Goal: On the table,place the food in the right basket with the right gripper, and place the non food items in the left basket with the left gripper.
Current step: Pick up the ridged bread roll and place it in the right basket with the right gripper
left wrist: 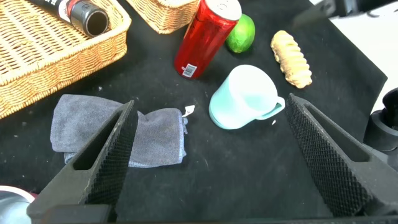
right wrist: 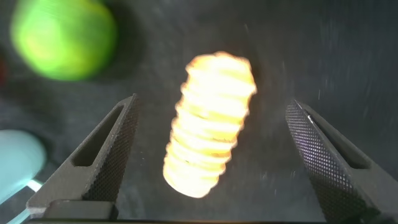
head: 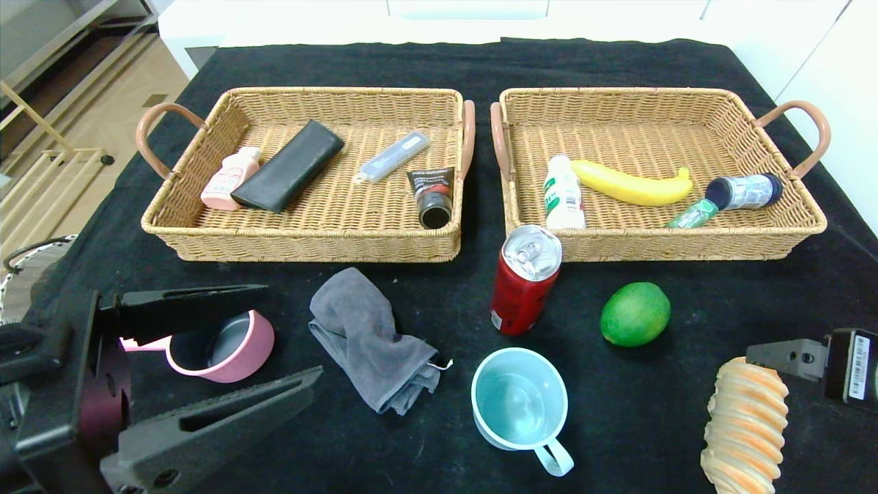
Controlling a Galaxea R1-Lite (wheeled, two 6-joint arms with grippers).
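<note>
Head view bright and even, lit from overhead; soft short shadows beneath the can (head: 525, 280) and lime (head: 635, 313). Right wrist view blurred beyond the fingers (the bread loaf (right wrist: 209, 123) blown out to glare).

Your right gripper (right wrist: 211, 162) hangs over the black cloth counter (right wrist: 336, 56) with its two textured black fingers (right wrist: 102, 158) spread wide. Between them lies the glowing tan ridged bread loaf (right wrist: 210, 123), untouched. The round green lime (right wrist: 62, 37) sits nearby.

We judge this a robot test room: black cloth-covered table (head: 439, 68), white walls, light wooden shelving (head: 41, 130).
</note>
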